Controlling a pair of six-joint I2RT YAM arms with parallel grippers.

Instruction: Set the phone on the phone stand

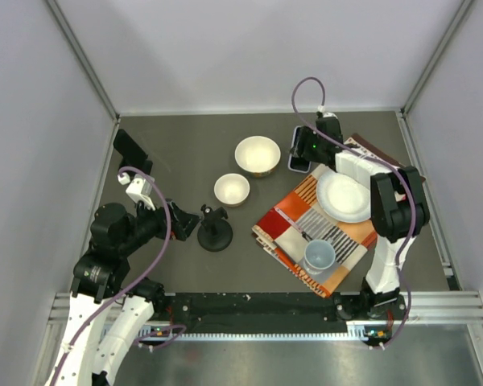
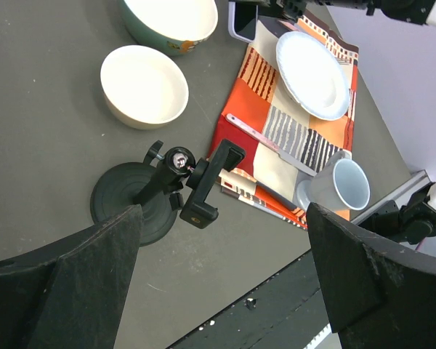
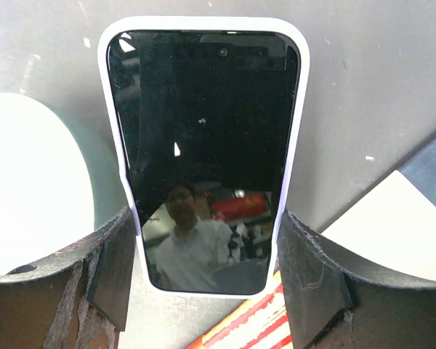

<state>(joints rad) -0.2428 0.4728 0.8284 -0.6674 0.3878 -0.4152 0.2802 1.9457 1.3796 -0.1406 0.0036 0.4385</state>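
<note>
Near edge, top view: my left end effector [image 2: 224,240] hangs released, jaws spread full, low and left of centre. The phone stand [image 2: 171,182] sits just past its fingertips on the dark surface [image 1: 169,153]. The stand's round base is flat down and its clamp head is tipped toward the striped cloth [image 1: 286,225].

Mid-surface: the small bowl [image 1: 231,190] lies just above the stand in the frame. The cup [image 1: 319,256] and plate [image 1: 344,197] rest on the cloth at right.

Far: the phone [image 3: 203,145] is held screen up off the table in the upper centre-right of the top view, between the large bowl [image 1: 257,155] and the cloth's upper corner. My right end effector [image 3: 207,218] holds its near end. In the right wrist view the phone's long axis runs straight up the frame, away from me, with one finger at each long edge. The pads sit at the white case. They press it.

Judgement: the right arm is the nearer one to the phone, the left to the stand. From the phone, the stand lies down and to the left in the top view, well apart, past both bowls. The carry will likely need to clear the small bowl and turn the phone to suit the clamp.
</note>
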